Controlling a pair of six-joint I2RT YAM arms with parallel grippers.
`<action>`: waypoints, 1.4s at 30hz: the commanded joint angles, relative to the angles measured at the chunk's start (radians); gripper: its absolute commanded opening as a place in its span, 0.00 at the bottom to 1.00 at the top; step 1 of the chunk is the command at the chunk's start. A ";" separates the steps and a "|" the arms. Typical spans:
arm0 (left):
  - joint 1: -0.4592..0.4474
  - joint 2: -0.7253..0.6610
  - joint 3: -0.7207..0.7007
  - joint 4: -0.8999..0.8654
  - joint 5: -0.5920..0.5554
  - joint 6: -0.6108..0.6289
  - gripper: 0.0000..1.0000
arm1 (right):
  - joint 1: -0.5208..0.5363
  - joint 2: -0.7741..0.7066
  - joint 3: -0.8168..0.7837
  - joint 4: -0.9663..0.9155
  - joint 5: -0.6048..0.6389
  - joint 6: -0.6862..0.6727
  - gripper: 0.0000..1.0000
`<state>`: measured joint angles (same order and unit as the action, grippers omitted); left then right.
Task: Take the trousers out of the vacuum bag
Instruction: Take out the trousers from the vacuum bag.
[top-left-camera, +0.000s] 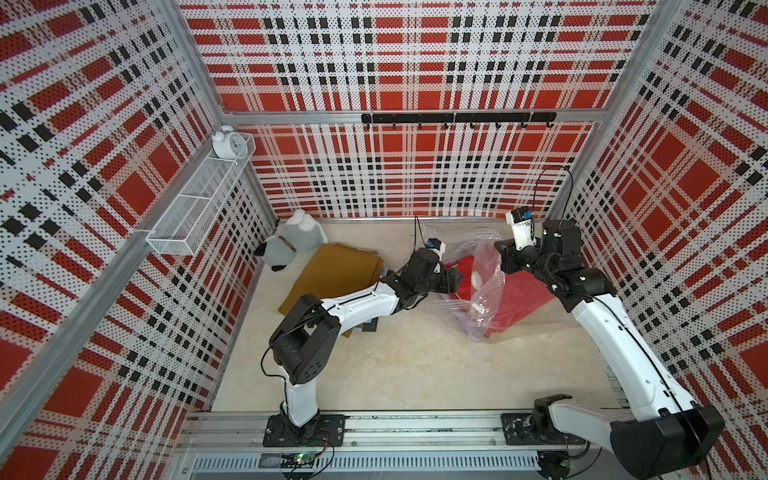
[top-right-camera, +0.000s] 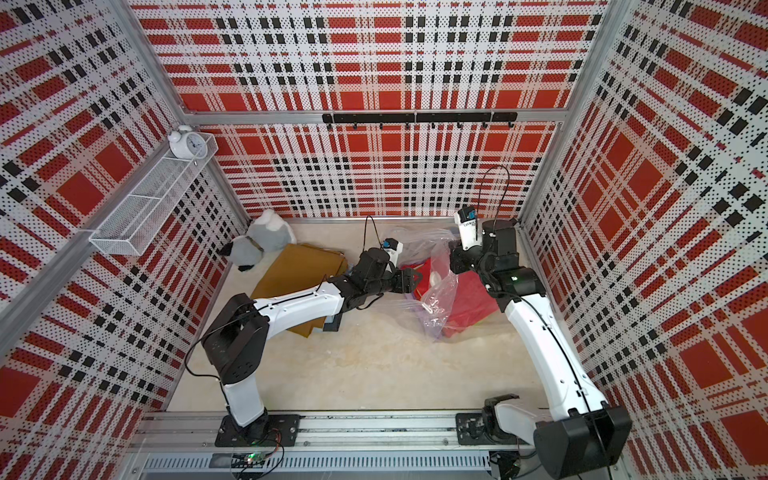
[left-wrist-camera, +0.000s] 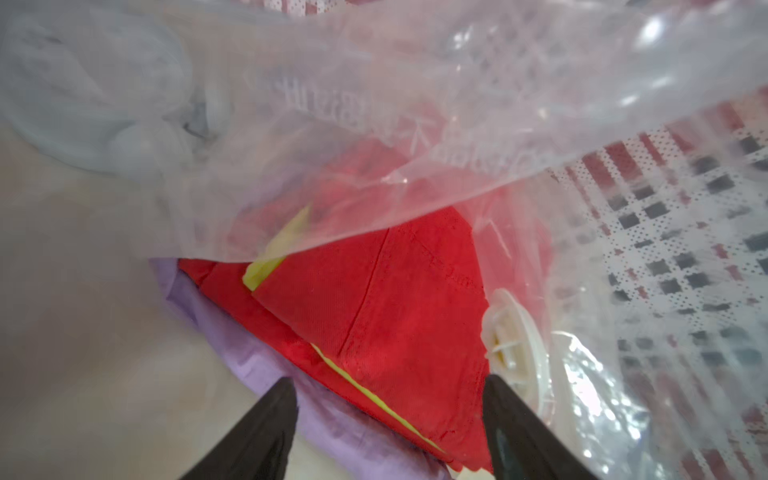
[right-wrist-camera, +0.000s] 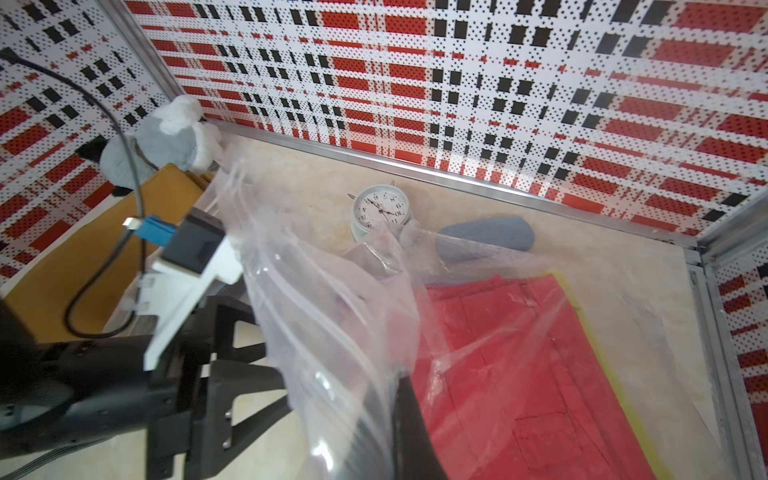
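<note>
The left arm (top-left-camera: 357, 301) reaches low across the desk (top-left-camera: 415, 365), forearm near level, wrist at the mouth of the vacuum bag (top-left-camera: 484, 291). The left fingers (left-wrist-camera: 266, 424) stand spread apart inside the opening, grasping nothing, one on either side of the red trousers (left-wrist-camera: 395, 291). These lie in the bag, with edges of yellow-green trousers (left-wrist-camera: 266, 270) and lilac trousers (left-wrist-camera: 249, 353) showing at their border. The white valve cap (left-wrist-camera: 511, 332) sits just beside one finger. The right arm (top-left-camera: 598, 316) bends at the elbow, wrist raised. The right fingers (right-wrist-camera: 411, 424) are clenched on the bag's upper film and hold it lifted. Mustard-brown trousers (top-left-camera: 332, 274) lie outside the bag, near the plush toy (top-left-camera: 291, 241).
</note>
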<state>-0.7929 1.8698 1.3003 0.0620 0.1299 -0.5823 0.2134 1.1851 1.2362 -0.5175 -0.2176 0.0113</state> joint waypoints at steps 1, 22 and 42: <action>-0.008 0.047 -0.011 0.080 0.063 -0.064 0.71 | 0.034 -0.032 0.046 0.029 -0.014 -0.044 0.00; -0.045 0.196 0.014 0.122 0.140 -0.149 0.62 | 0.071 -0.018 0.046 0.015 0.027 -0.051 0.00; -0.039 0.194 0.013 0.161 0.162 -0.166 0.06 | 0.071 -0.034 0.009 0.024 0.060 -0.052 0.00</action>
<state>-0.8322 2.0655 1.3003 0.1898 0.2817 -0.7544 0.2794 1.1851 1.2522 -0.5266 -0.1707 -0.0345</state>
